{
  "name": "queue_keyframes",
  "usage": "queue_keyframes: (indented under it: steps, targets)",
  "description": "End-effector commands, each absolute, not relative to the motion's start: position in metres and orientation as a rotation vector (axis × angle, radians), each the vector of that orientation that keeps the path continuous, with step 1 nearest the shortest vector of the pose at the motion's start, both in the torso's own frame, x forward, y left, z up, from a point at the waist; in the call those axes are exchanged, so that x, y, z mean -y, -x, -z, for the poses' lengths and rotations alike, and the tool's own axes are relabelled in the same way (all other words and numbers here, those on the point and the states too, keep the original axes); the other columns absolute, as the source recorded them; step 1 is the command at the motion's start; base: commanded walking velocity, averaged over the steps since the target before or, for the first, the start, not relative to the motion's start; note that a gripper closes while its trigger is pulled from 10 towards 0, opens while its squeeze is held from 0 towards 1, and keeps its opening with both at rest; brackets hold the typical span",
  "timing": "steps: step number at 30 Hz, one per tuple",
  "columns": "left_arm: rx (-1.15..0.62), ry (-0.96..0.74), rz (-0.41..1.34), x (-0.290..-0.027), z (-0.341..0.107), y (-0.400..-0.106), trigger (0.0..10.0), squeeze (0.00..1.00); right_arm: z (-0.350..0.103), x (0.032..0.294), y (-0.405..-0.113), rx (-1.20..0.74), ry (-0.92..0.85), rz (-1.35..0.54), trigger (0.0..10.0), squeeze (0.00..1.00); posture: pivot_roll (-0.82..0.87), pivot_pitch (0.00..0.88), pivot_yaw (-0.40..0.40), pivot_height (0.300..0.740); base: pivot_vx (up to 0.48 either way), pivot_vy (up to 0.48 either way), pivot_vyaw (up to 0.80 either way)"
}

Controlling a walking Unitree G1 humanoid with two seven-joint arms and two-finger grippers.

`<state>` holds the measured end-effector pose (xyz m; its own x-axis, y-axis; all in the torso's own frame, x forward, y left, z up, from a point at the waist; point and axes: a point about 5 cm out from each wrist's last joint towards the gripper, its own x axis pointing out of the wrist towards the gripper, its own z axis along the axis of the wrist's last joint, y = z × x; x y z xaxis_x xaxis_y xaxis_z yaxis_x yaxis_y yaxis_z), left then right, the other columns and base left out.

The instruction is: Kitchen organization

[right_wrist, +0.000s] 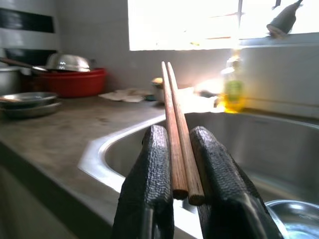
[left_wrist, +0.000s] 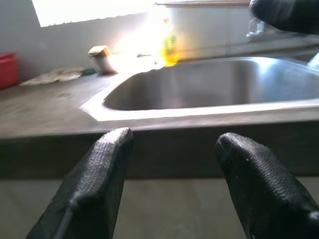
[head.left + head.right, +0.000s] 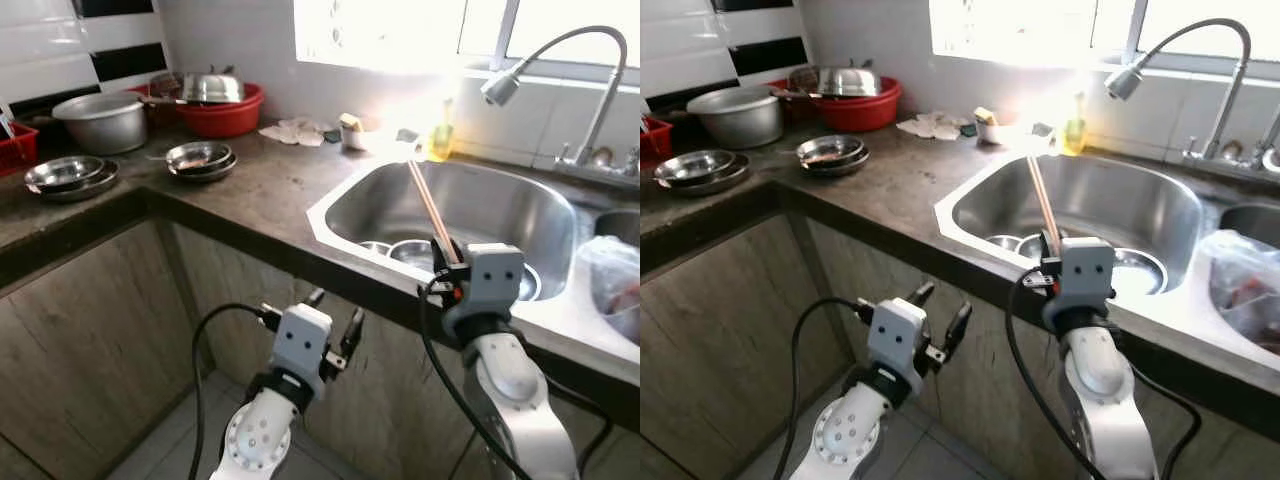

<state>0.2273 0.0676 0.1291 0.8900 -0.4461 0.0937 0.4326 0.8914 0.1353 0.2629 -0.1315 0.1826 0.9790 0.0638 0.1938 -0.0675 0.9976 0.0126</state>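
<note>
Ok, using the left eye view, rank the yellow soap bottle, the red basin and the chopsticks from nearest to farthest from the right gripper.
1. Chopsticks: held in the right gripper, sticking up over the sink.
2. Yellow soap bottle: behind the sink, by the window.
3. Red basin: far along the counter to the robot's left, against the wall.

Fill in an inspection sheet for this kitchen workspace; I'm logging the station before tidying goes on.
Surface: dark stone counter, wrapping a corner.
Job's things: wooden chopsticks; steel bowls in the sink; stacked steel plates and.
Clutter: red basin holding a steel lid, large steel pot, rags, yellow soap bottle.
Hands: right hand shut on the chopsticks at the sink's front edge; left hand open, near counter level.
Cables: black cables looping from both wrists.
Surroundings: wooden cabinet fronts, faucet, bright window.
</note>
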Motion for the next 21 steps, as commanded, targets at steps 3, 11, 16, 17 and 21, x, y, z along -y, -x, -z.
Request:
queue_keyframes:
  steps: [3,11,16,17,21]
  targets:
    - [0.13,-0.115,0.45,-0.069,-0.131,-0.228,10.0,0.0,-0.185,0.129,-0.264,0.191,-0.008,-0.087,10.0,0.0,0.18,0.0,-0.038,0.74,0.328,0.0,-0.53]
    - [0.16,-0.165,0.448,-0.068,-0.127,-0.228,10.0,0.0,-0.179,0.13,-0.27,0.146,0.028,-0.126,10.0,0.0,0.18,0.0,-0.041,0.74,0.329,0.0,-0.3]
    - [0.14,-0.127,0.446,-0.068,-0.13,-0.226,10.0,0.0,-0.182,0.13,-0.274,0.151,0.057,-0.148,10.0,0.0,0.18,0.0,-0.042,0.74,0.328,0.0,0.0]
    - [0.129,-0.117,0.44,-0.068,-0.13,-0.227,10.0,0.0,-0.183,0.132,-0.276,0.143,0.068,-0.152,10.0,0.0,0.18,0.0,-0.044,0.74,0.296,0.0,0.0]
    - [0.137,-0.123,0.436,-0.068,-0.13,-0.228,10.0,0.0,-0.181,0.135,-0.283,0.077,0.118,-0.186,10.0,0.0,0.18,0.0,-0.042,0.74,0.0,0.0,0.0]
